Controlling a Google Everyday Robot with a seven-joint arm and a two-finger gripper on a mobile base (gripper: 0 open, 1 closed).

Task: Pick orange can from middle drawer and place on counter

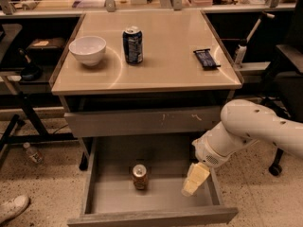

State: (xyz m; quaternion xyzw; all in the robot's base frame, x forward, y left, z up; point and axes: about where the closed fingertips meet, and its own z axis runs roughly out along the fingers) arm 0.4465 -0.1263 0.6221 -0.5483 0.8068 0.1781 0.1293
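Observation:
The orange can (139, 176) stands upright on the flat bottom of the open middle drawer (109, 200), a little left of its centre. My gripper (193, 181) hangs from the white arm inside the drawer's right side, pointing down, about a can's width or more to the right of the can and apart from it. The counter (165, 60) is the glossy beige top of the grey cabinet above.
On the counter stand a white bowl (87, 49), a dark blue can (133, 44) and a dark snack bar (207, 58). A scratched grey drawer front (142, 122) sits closed above the open drawer. A plastic bottle (32, 153) and a shoe (12, 208) lie on the floor at left.

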